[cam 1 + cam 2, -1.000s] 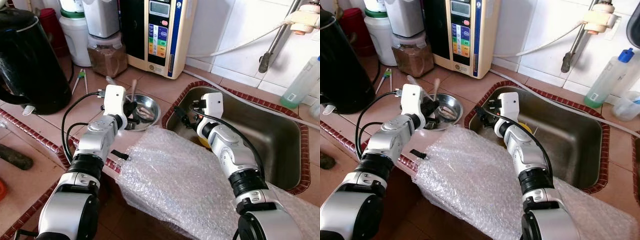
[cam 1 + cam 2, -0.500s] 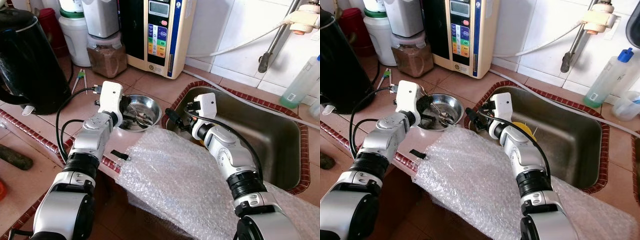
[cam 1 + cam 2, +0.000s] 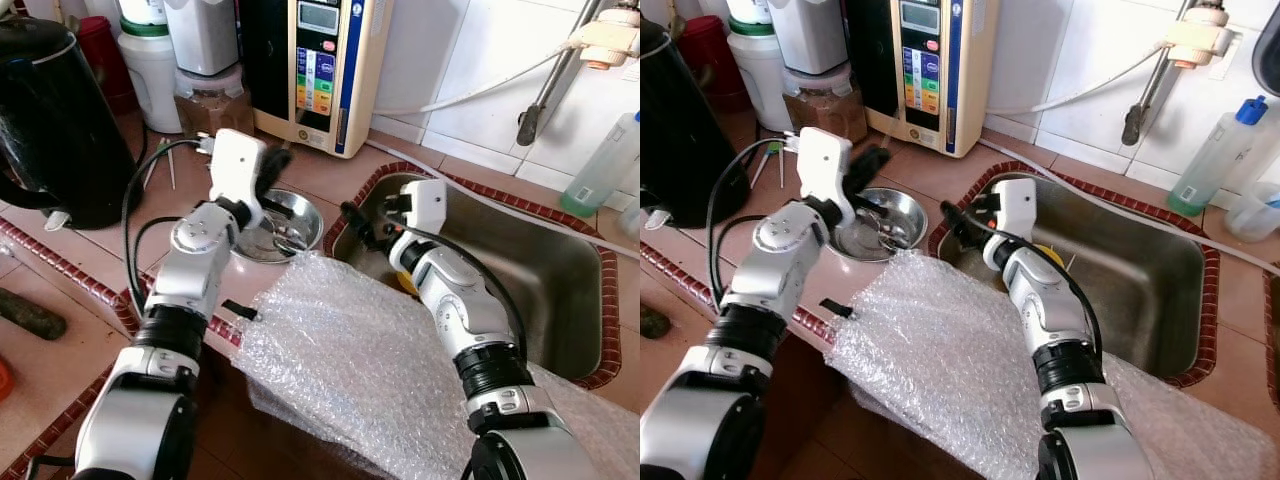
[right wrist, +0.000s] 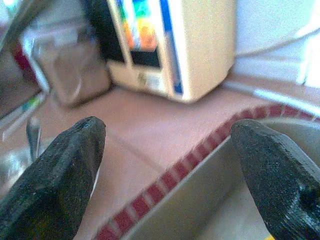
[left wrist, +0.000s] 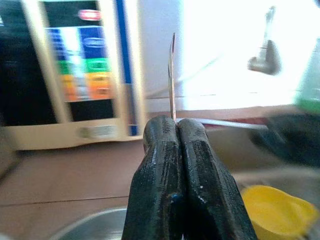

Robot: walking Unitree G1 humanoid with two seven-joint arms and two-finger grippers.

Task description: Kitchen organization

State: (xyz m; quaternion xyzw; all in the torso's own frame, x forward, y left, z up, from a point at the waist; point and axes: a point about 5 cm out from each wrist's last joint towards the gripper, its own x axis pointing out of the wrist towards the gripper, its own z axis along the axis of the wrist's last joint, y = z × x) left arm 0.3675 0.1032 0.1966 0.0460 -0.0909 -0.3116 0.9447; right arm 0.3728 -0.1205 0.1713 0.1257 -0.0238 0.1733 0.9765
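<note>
— Left gripper (image 5: 172,150)?
— Raised above the steel bowl (image 3: 298,216) on the tiled counter (image 3: 110,330), fingers pressed together on a thin metal utensil (image 5: 172,75) standing up between them. Backed closely by the water purifier (image 3: 315,70), flanked by the black kettle (image 3: 60,110).

— Right gripper (image 4: 165,165)?
— Hovered over the sink (image 3: 540,270) near its red-tiled corner edge (image 4: 150,205), fingers spread wide, nothing between them. Open basin to its right, a yellow object (image 5: 275,215) low inside.

— Front edge?
— Draped by bubble wrap (image 3: 370,370) spilling off the counter, just beside the bowl's near rim. More utensils lay in the bowl (image 3: 885,232). Soap bottle (image 3: 1215,155) well apart at the sink's far side.
</note>
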